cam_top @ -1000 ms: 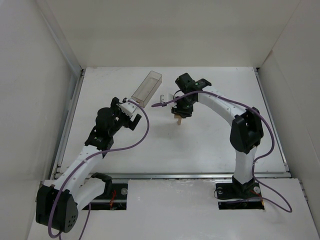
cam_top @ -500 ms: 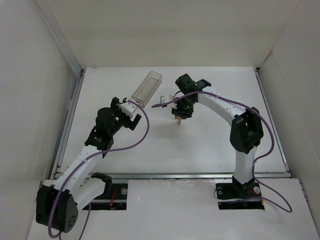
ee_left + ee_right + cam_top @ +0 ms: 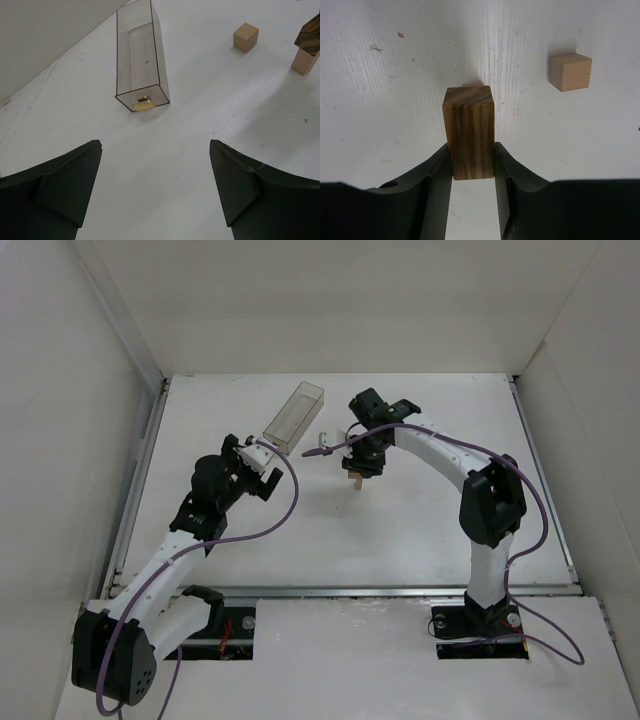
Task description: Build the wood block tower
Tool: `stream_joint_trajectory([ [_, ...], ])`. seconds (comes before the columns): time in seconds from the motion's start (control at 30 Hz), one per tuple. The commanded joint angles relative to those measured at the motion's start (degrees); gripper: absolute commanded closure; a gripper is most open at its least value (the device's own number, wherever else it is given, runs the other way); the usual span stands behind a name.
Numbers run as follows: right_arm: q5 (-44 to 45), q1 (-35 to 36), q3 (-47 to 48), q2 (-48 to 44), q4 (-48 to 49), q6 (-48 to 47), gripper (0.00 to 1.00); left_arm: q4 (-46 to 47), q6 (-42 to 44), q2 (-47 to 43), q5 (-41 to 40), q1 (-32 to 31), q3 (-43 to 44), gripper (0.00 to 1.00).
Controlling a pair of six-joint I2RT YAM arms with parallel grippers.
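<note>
The wood block tower is a light-tan block [image 3: 304, 62] standing on the table with a dark striped block [image 3: 469, 131] on top of it. My right gripper [image 3: 471, 150] is shut on that dark block from both sides, directly over the tan one, of which only a sliver [image 3: 472, 84] shows. From above, the tower [image 3: 355, 479] pokes out just under the right gripper [image 3: 362, 462]. A loose light-tan cube [image 3: 571, 71] lies apart to one side, the cube [image 3: 246, 37] also showing in the left wrist view. My left gripper [image 3: 155, 150] is open and empty above bare table.
A clear plastic rectangular box [image 3: 295, 416] lies on its side just beyond the left gripper [image 3: 262, 465], with a small gold piece [image 3: 144, 102] at its near end. White walls close in the table on the left, back and right.
</note>
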Motion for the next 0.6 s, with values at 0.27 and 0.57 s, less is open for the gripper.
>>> stream_joint_trajectory([
  [0.27, 0.0, 0.5, 0.4, -1.0, 1.9, -0.7, 1.00, 2.1, -0.3, -0.7, 0.9, 0.2, 0.2, 0.14],
  [0.57, 1.1, 0.5, -0.1, -2.1, 2.4, -0.7, 1.00, 2.1, -0.3, -0.7, 0.9, 0.2, 0.2, 0.14],
])
